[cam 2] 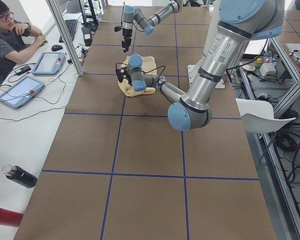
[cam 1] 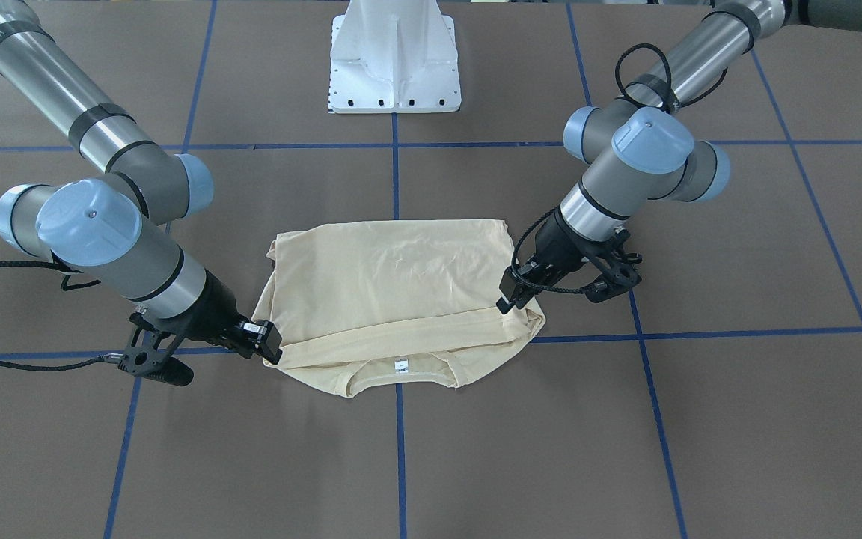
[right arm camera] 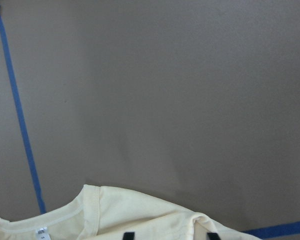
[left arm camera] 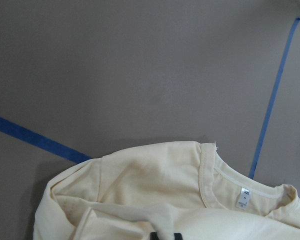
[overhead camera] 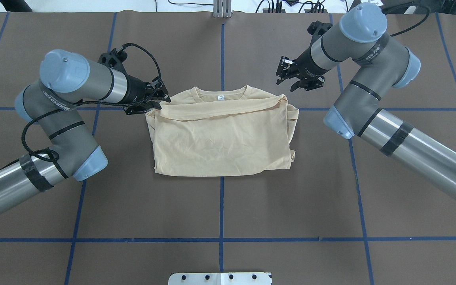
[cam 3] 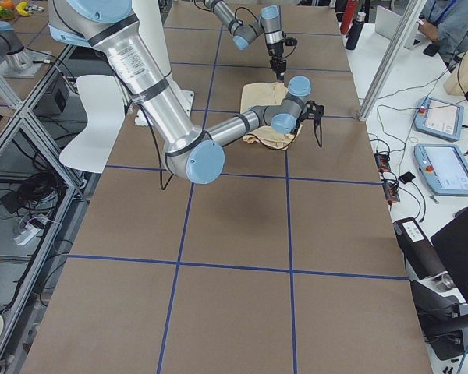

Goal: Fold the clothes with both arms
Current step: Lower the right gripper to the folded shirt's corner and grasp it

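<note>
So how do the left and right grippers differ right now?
Height: both grippers hang at about the same level, a little above the table. Grip: both are open and empty, the right slightly wider. Both are black two-finger grippers by the shirt's far edge.

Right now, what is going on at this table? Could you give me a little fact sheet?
Garment: one pale cream shirt, folded into a rough rectangle, lying flat
Collar: uncovered at the edge away from the robot, white neck label showing
Left gripper: at one collar-side corner, fingers partly open, holding nothing
Right gripper: fingers apart near the opposite corner, holding nothing
Surface: brown table marked with blue tape lines
</note>
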